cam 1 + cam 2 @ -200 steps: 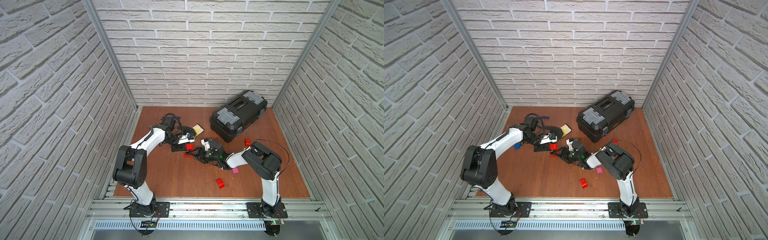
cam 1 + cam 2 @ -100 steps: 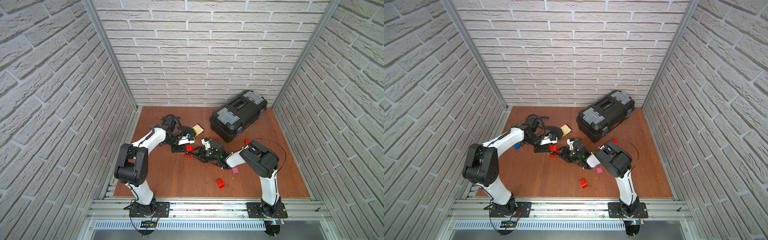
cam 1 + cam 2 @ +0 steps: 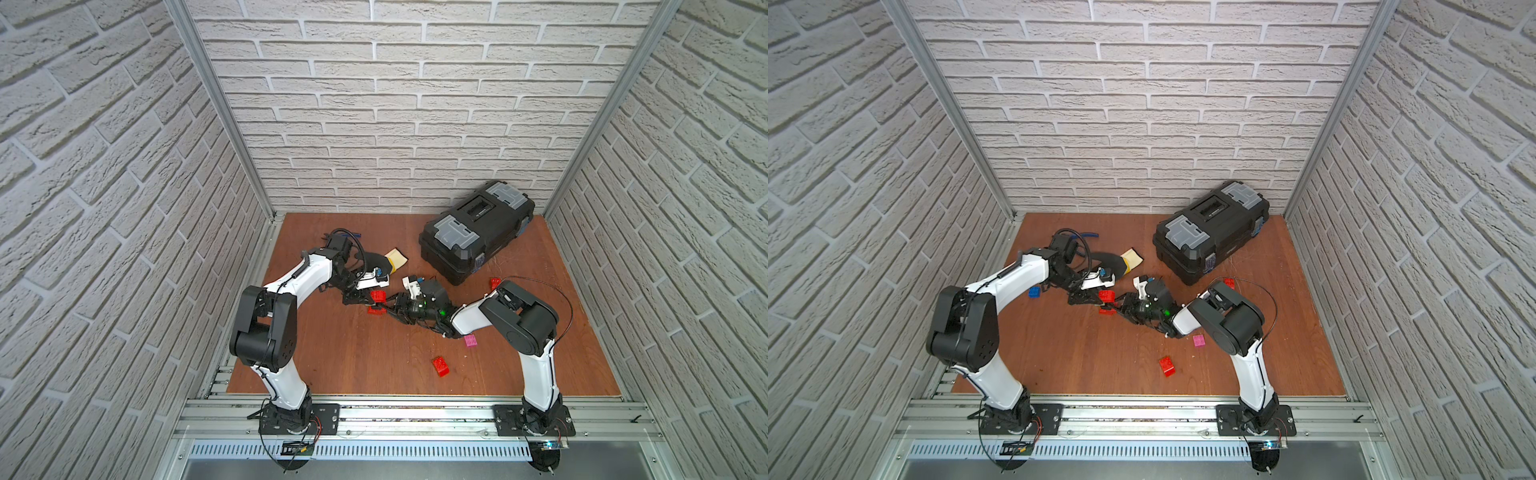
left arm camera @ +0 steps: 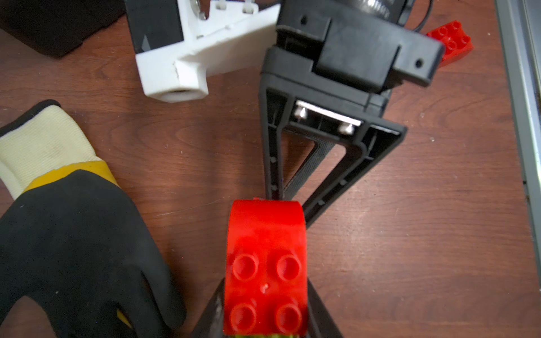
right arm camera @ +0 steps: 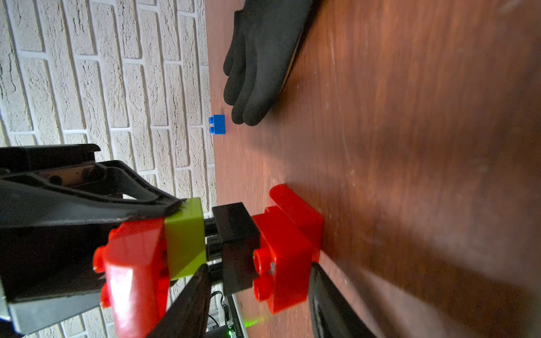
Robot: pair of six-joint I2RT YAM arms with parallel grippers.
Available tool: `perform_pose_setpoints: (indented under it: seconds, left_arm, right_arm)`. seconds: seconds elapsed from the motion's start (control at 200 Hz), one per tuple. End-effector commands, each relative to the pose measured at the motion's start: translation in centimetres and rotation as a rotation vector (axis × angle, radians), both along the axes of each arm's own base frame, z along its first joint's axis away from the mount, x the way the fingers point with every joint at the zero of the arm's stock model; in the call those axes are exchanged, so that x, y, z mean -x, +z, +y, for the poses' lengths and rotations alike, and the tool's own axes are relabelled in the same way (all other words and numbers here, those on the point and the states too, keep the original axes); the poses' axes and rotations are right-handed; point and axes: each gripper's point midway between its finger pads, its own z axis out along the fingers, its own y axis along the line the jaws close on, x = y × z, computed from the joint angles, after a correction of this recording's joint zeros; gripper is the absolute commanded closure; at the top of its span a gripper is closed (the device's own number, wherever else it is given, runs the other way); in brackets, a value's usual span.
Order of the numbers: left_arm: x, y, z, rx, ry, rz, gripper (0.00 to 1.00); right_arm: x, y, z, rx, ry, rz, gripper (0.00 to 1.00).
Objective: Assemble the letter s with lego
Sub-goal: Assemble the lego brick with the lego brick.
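My left gripper (image 4: 265, 307) is shut on a red brick (image 4: 265, 263) with a lime green brick (image 5: 184, 237) joined to it. In both top views this pair hangs at mid-table (image 3: 377, 296) (image 3: 1106, 296). Right under the green brick stands a black brick (image 5: 235, 245) stuck on red bricks (image 5: 288, 248) that rest on the table. I cannot tell whether green and black are joined. My right gripper (image 5: 257, 272) lies low on its side. Its jaws are open on either side of the black-and-red stack, with a slim gap at the black brick.
A black-and-yellow glove (image 3: 384, 259) lies behind the left gripper. A black toolbox (image 3: 476, 237) stands at the back right. Loose lego: a red brick (image 3: 440, 366), a pink one (image 3: 470, 340), another red one (image 3: 494, 283) and a blue one (image 3: 1034, 292).
The right gripper's jaws have narrowed around the black-and-red stack. Both arms have stayed nearly in place, and the left gripper has kept its hold.
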Motion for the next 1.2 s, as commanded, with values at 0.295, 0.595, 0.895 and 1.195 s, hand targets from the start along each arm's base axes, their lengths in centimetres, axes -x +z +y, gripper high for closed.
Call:
perform_pose_setpoints:
  seconds: [0.295, 0.595, 0.895, 1.195]
  left_arm:
    - [0.3, -0.9, 0.7, -0.057, -0.056, 0.016, 0.73]
    - [0.9, -1.5, 1.0, -0.100, -0.095, 0.020, 0.73]
    - [1.2, -2.0, 0.6, -0.104, -0.119, 0.035, 0.74]
    - [1.8, -2.4, 0.5, -0.106, -0.135, 0.047, 0.74]
  right_arm:
    - [0.0, -2.6, -1.1, 0.064, -0.021, 0.046, 0.47]
    - [0.1, -3.1, -1.4, 0.078, -0.021, 0.056, 0.47]
    - [0.1, -3.4, -1.5, 0.085, -0.020, 0.058, 0.48]
    - [0.0, -3.6, -1.7, 0.086, -0.024, 0.062, 0.48]
